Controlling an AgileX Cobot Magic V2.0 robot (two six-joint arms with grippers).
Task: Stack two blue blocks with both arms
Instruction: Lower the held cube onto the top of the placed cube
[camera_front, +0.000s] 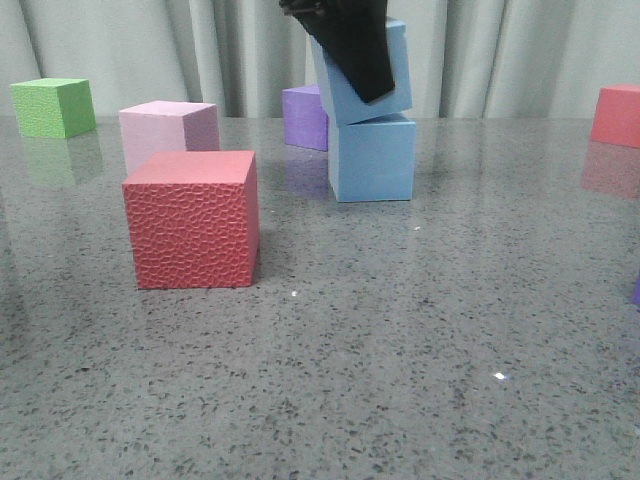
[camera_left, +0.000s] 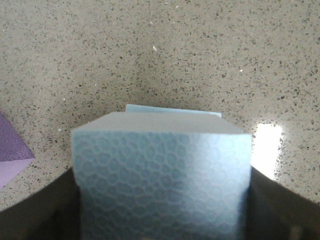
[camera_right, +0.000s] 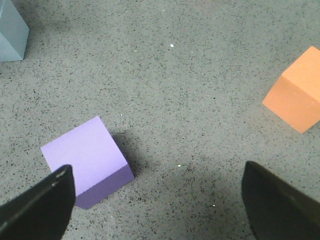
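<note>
- Between the fingers of the left gripper (camera_left: 160, 220) sits a blue block (camera_left: 161, 175), clamped on both sides; from the front it looks tilted, its lower edge touching the top of the second blue block (camera_front: 372, 157).
- That second blue block stands on the grey speckled table (camera_front: 400, 340), directly below the left gripper, and from the wrist only a thin strip of it peeks out beyond the held one.
- Just behind and beside the left gripper's stack stands a purple cube (camera_front: 303, 116).
- Over at the other arm, the right gripper (camera_right: 157, 200) hangs with its fingers spread wide and nothing between them.
- Under the right gripper, a lilac cube (camera_right: 86, 157) lies by one fingertip, and an orange cube (camera_right: 296, 92) sits well off beyond the other.
</note>
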